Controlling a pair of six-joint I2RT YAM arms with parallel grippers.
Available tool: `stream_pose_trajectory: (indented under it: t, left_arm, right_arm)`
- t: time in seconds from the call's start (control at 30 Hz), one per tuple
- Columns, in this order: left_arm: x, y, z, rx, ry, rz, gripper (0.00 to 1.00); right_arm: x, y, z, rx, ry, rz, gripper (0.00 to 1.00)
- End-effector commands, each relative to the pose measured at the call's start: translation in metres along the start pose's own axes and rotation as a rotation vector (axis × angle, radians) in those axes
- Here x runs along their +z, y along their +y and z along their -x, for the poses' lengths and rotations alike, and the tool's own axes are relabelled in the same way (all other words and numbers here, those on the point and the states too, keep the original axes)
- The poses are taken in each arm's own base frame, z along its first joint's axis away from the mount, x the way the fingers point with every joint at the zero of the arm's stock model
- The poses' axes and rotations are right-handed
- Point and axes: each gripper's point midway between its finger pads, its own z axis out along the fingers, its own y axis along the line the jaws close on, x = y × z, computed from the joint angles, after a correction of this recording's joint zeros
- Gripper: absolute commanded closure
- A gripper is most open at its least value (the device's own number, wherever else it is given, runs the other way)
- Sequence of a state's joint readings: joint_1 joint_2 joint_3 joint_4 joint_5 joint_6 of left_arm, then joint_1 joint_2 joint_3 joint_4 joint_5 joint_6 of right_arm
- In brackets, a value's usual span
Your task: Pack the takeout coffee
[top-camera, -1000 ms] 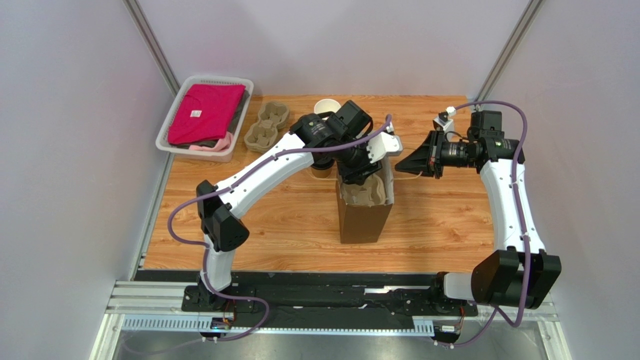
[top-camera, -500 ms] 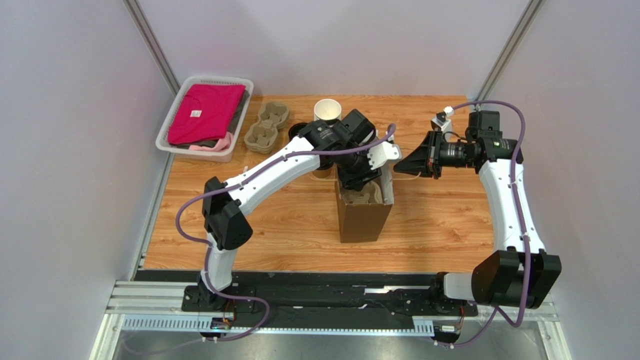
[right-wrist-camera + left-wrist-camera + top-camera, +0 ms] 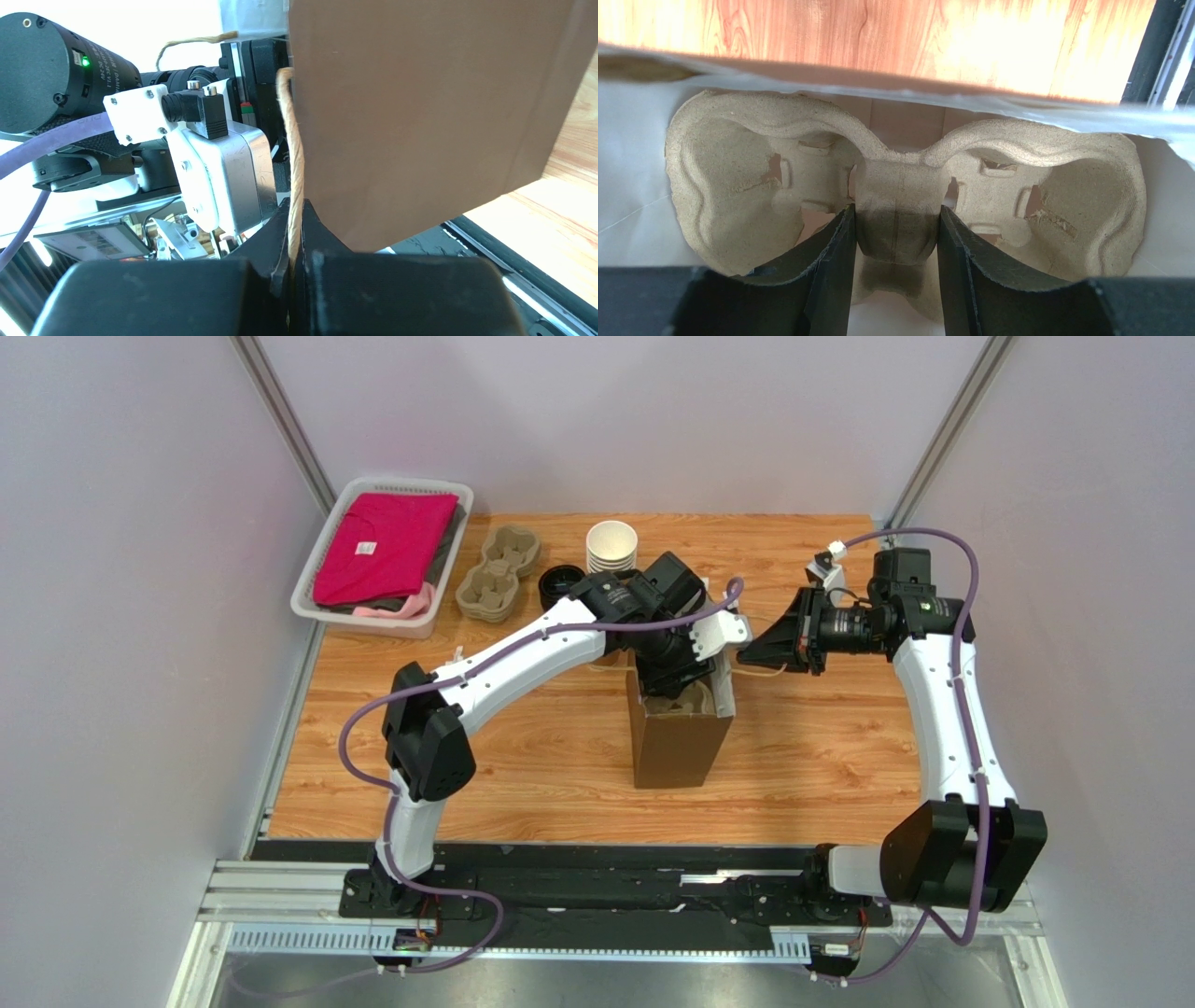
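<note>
top view. brown paper bag [image 3: 680, 742]: upright in the middle of the table [image 3: 842, 756], mouth up. left gripper [image 3: 676, 679]: down in the bag's mouth, a cup carrier [image 3: 683, 703] showing beneath it. right gripper [image 3: 748, 647]: just right of the bag's top edge. behind the bag on the far side: stack of open cups [image 3: 612, 546], black lids [image 3: 561, 585], spare carriers [image 3: 498, 571]. lidded coffee: i cannot pick it out in any view. the left arm [image 3: 519, 651] covers the boards just behind the bag, so it may be hidden there.

left wrist view. jaws about half apart, clamped on the carrier's middle bridge. one cup well on either side, both empty. the carrier sits between the bag's white inner walls, its long axis along the bag's wide side.

right wrist view. fingers pinched fully together on the bag's string handle [image 3: 293, 175], which runs up to the bag's top edge.

judgement. the carrier goes straight down. the coffee must then come from the far-left side, so i rate my left gripper the nearer one, the right being busy with the handle.
</note>
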State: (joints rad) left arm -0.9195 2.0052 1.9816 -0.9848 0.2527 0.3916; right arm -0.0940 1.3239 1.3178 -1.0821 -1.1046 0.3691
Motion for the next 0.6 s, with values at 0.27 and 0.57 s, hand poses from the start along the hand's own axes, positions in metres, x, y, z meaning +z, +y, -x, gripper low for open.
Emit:
stream_pose_trajectory:
  t: [0.27, 0.57]
  left_arm:
    - [0.001, -0.009, -0.02, 0.005, 0.068, -0.005, 0.55]
    - [-0.025, -0.008, 0.005, 0.0, 0.009, 0.005, 0.3]
  right_arm:
    - [-0.006, 0.017, -0.01, -0.061, 0.02, 0.06, 1.0]
    - [-0.008, 0.015, -0.013, -0.094, 0.018, 0.035, 1.0]
